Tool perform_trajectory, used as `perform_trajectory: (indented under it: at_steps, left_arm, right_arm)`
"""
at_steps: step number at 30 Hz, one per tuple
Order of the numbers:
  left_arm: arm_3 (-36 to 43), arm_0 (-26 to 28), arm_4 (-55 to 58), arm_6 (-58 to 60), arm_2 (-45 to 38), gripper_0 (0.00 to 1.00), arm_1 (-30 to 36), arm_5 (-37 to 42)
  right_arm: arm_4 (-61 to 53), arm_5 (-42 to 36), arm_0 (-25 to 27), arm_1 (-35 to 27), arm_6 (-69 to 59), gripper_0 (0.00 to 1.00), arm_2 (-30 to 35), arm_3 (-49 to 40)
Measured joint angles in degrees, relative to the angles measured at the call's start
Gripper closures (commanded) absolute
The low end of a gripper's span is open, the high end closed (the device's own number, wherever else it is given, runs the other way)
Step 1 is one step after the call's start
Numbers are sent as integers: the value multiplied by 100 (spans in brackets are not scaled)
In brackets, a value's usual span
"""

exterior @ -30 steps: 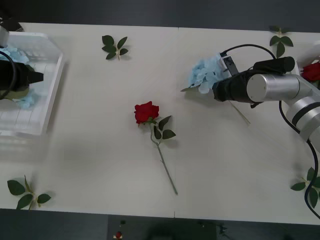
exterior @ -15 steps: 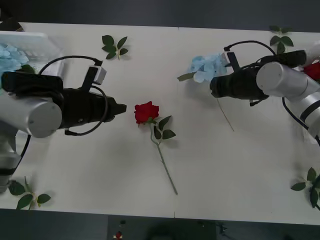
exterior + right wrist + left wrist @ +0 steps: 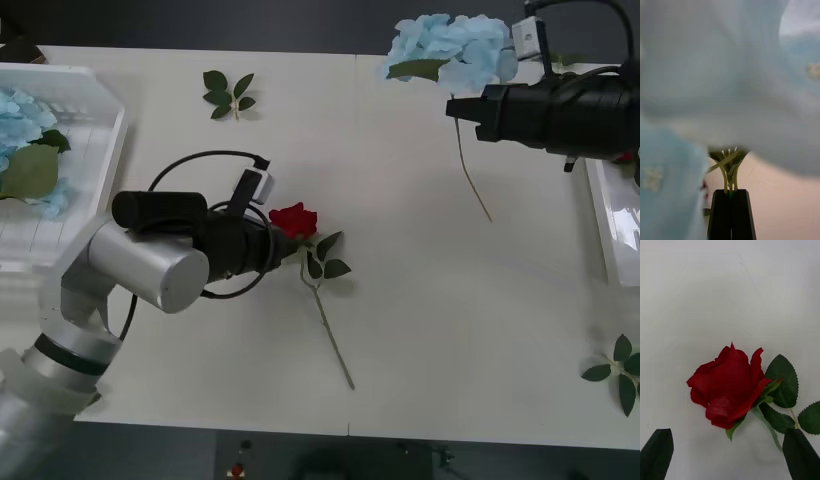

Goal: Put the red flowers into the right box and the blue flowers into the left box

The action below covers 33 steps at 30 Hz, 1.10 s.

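A red flower [image 3: 294, 221] lies on the table's middle, its stem running toward the near edge. My left gripper [image 3: 280, 243] sits just left of the bloom. In the left wrist view the rose [image 3: 728, 390] lies between and beyond the open gripper [image 3: 730, 459], untouched. My right gripper [image 3: 455, 106] is shut on a blue flower [image 3: 450, 45], held above the table at the far right, stem [image 3: 472, 175] hanging down. In the right wrist view the gripper [image 3: 731, 195] clamps the green stalks under the bloom [image 3: 730, 75]. The left box [image 3: 100, 160] holds blue flowers [image 3: 18, 112]. The right box [image 3: 606, 220] shows at the right edge.
Flowerless leaf sprigs lie at the far middle-left [image 3: 228, 93] and near the right front corner [image 3: 620, 372]. The table's near edge runs along the bottom of the front view.
My left arm has swung from the left box over to the red rose. My right gripper has lifted the blue flower off the table.
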<state>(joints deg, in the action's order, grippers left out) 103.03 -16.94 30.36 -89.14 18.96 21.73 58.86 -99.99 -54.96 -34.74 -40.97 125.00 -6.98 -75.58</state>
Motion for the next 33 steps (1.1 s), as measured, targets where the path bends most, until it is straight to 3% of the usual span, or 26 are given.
perform_trajectory:
  at_steps: [3, 8, 12, 16, 21, 26, 33]
  left_arm:
    - [575, 56, 798, -299, -598, 15, 344, 781]
    - [971, 284, 2444, -1585, -2380, 15, 568, 2041]
    - [485, 441, 3690, -3292, -3740, 15, 529, 2811]
    - [-446, 529, 4796, -4873, -4197, 15, 396, 3017]
    - [-1660, 602, 6134, -6672, -3727, 15, 262, 2761]
    - [-2255, 602, 7359, -6770, -2583, 15, 205, 1976]
    - [-2326, 604, 9137, -6770, -786, 15, 205, 579]
  right_arm:
    - [-291, 0, 259, 0, 346, 100, 57, -358]
    - [-497, -3, 617, 4, 1149, 100, 54, -979]
    - [-712, -4, 790, 103, 1246, 100, 53, -1325]
    - [-919, -5, 885, 360, 1481, 100, 53, -1554]
    - [-1201, -5, 919, 778, 1494, 100, 51, -1686]
    - [-1218, 231, 919, 1047, 1494, 100, -83, -1692]
    - [-1223, 832, 917, 1074, 1494, 100, -742, -1734]
